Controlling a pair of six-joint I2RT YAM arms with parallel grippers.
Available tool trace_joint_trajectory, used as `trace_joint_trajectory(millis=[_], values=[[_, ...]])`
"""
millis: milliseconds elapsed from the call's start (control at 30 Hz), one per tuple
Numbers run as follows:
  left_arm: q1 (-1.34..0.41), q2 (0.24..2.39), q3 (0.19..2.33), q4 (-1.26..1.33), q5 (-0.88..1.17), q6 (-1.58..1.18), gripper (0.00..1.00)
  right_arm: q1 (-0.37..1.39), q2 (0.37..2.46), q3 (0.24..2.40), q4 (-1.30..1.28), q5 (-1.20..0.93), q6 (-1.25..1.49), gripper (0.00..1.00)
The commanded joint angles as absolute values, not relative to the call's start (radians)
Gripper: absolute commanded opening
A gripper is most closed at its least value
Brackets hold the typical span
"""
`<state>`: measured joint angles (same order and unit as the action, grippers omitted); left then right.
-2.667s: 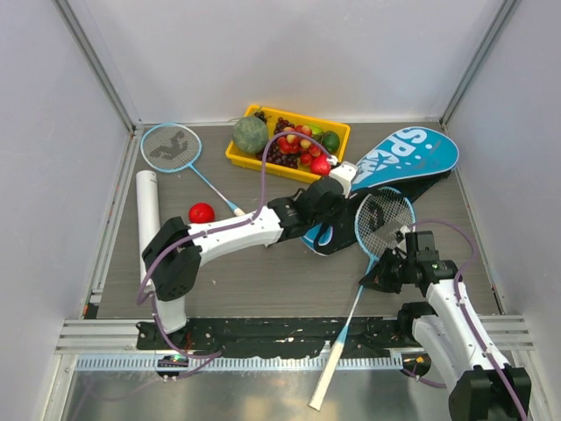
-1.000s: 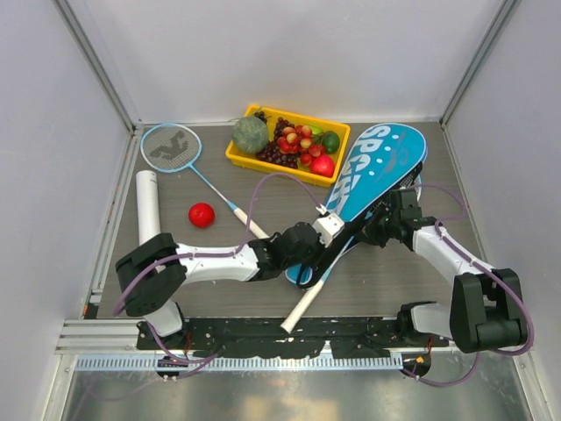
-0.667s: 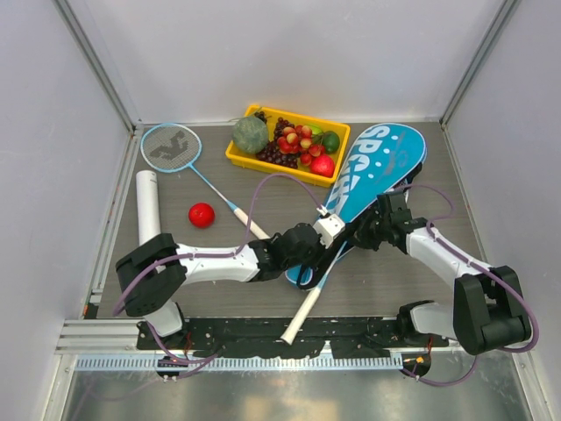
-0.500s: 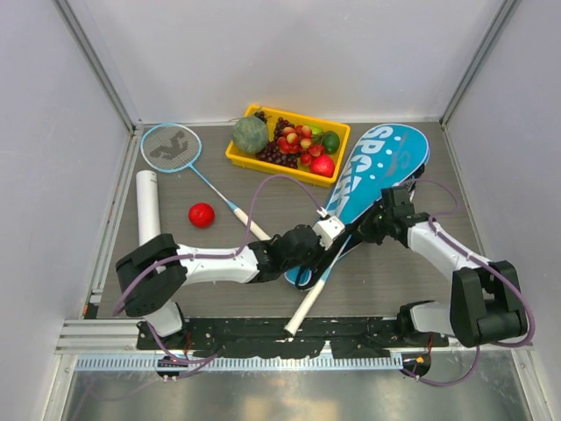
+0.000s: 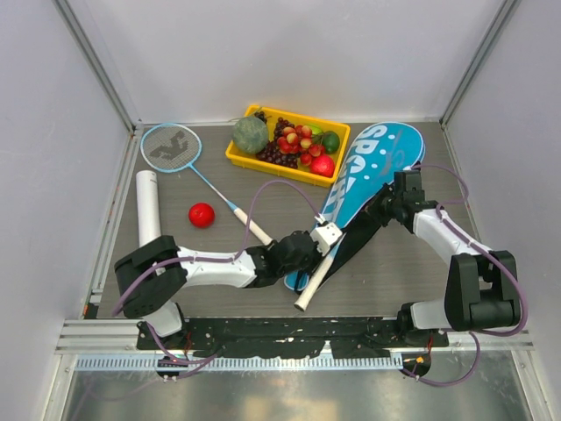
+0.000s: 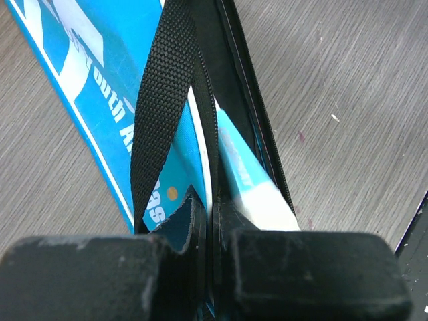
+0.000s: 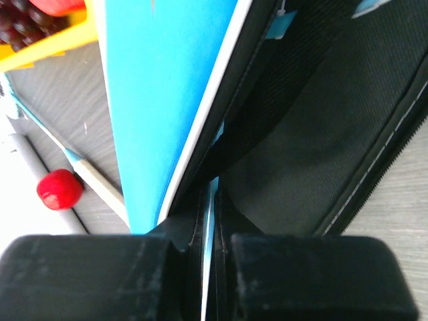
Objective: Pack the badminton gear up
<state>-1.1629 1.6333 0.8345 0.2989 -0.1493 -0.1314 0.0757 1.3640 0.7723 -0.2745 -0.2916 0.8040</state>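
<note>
The blue "SPORT" bag [image 5: 372, 167] lies slanted at centre right, its top flap raised. One racket is inside it; only its white handle [image 5: 309, 291] sticks out at the near end. My left gripper [image 5: 304, 261] is shut on the bag's near edge [image 6: 180, 160], beside the handle [image 6: 257, 197]. My right gripper [image 5: 383, 210] is shut on the racket's thin light-blue frame [image 7: 212, 174] under the flap [image 7: 167, 87]. The second racket [image 5: 171, 146] lies at the far left. The white tube [image 5: 147, 206] lies beside it. No shuttlecocks show.
A yellow tray of fruit [image 5: 238, 156] stands at the back, touching the bag's far end. A small red ball [image 5: 202, 214] sits between the tube and the second racket's handle [image 5: 250, 226]; it also shows in the right wrist view [image 7: 59, 188]. White walls close in the table.
The racket has slid further into the bag, so less handle sticks out. My right gripper has moved towards the back with the frame. My left gripper has kept hold of the bag's edge.
</note>
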Motion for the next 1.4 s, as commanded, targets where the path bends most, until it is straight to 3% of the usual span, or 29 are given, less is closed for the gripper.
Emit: trace_joint_trajectory(millis=[0, 333, 900, 1367], values=[[-1.189, 1.595, 0.827, 0.368, -0.133, -0.158, 0.0, 0.061, 1.374, 0.787, -0.019, -0.305, 0.865, 0.05], [-1.189, 1.517, 0.776, 0.353, -0.112, -0.179, 0.0, 0.051, 1.456, 0.798, 0.043, -0.161, 0.836, 0.05], [-1.192, 1.513, 0.785, 0.348, -0.04, -0.336, 0.0, 0.049, 1.474, 0.664, 0.261, 0.086, 1.063, 0.05], [-1.195, 1.557, 0.755, 0.422, -0.006, -0.465, 0.0, 0.064, 1.549, 0.603, 0.396, 0.089, 1.25, 0.05]])
